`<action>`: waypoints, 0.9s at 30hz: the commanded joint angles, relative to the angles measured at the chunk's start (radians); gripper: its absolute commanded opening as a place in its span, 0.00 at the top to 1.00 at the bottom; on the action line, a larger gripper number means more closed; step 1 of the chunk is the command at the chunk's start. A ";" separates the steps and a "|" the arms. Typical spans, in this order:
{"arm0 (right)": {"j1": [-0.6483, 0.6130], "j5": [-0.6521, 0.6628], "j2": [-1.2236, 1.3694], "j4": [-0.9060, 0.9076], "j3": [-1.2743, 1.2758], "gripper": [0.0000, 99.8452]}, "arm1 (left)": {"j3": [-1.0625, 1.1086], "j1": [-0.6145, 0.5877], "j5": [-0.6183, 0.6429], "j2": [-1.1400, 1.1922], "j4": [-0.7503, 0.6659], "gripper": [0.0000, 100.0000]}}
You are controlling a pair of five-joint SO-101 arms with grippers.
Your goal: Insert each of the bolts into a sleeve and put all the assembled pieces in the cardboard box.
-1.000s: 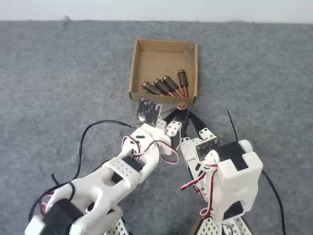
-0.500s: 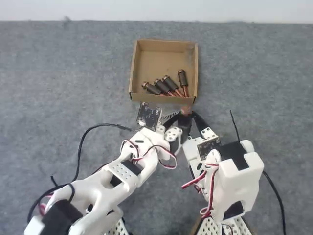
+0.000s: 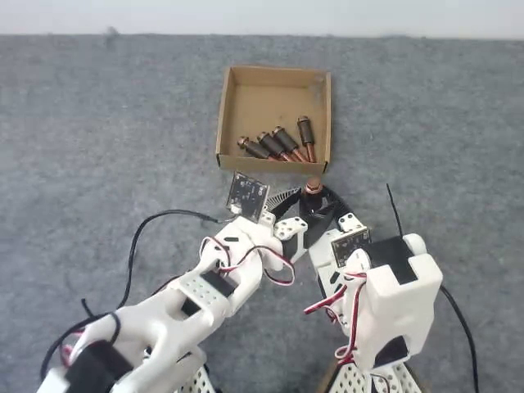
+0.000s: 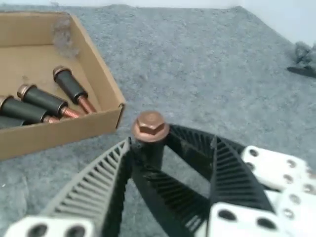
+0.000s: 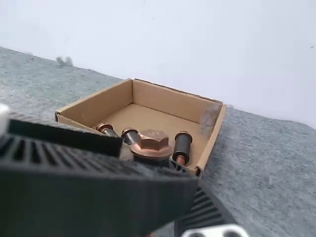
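one cardboard box sits on the grey, felt-like tabletop, near the middle of its far edge. it is square, shallow and open at the top, with plain brown walls. four assembled pieces lie inside it, fanned side by side along the near wall, toward the near right corner. each is a matte black cylinder with a copper-coloured bolt through it, a head at one end and a bit of threaded shank at the other.

a fifth piece stands upright just outside the box's near right corner, head up. its bolt has a shiny copper hexagonal head with a round flange, and the smooth black sleeve hangs straight below it.

two white arms come in from the near edge of the tabletop. the right gripper, with black ribbed fingers, appears clenched on the fifth piece, its tips meeting at the sleeve. the left gripper is pressed in close beside the same sleeve. whether it is gripping the sleeve or has let go, i cannot tell.
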 commanded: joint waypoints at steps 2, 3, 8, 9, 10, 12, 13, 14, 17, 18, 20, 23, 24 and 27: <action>0.012 0.012 -0.064 -0.005 0.032 0.99 | 0.074 0.002 0.009 -0.230 -0.015 0.76; 0.012 0.012 -0.064 -0.005 0.032 0.99 | 0.088 0.002 0.008 -0.272 0.003 0.76; 0.012 0.012 -0.064 -0.005 0.032 0.99 | 0.097 -0.020 0.009 -0.474 0.259 0.76; 0.012 0.012 -0.064 -0.005 0.032 0.99 | 0.097 -0.038 0.011 -0.516 0.298 0.76; 0.012 0.012 -0.064 -0.005 0.032 0.99 | 0.097 -0.061 0.011 -0.555 0.330 0.76; 0.012 0.012 -0.064 -0.005 0.032 0.99 | 0.102 -0.121 0.012 -0.637 0.379 0.76; 0.012 0.014 -0.064 -0.005 0.032 0.99 | 0.104 -0.153 0.012 -0.677 0.410 0.77; 0.012 0.014 -0.064 -0.005 0.032 0.99 | 0.104 -0.186 0.012 -0.715 0.448 0.78; 0.012 0.014 -0.064 -0.005 0.032 0.99 | 0.104 -0.275 0.012 -0.824 0.563 0.86; 0.012 0.014 -0.064 -0.005 0.032 0.99 | 0.104 -0.301 0.012 -0.858 0.606 0.90; 0.012 0.017 -0.064 -0.005 0.032 0.99 | 0.104 -0.351 0.012 -0.925 0.678 0.99; 0.012 0.018 -0.064 -0.005 0.032 0.99 | 0.130 -0.434 0.012 -1.034 0.786 0.98; 0.012 0.018 -0.064 -0.005 0.032 0.99 | 0.154 -0.460 0.012 -1.074 0.806 0.98; 0.012 0.018 -0.064 -0.005 0.028 0.99 | 0.251 -0.542 0.006 -1.206 0.825 0.98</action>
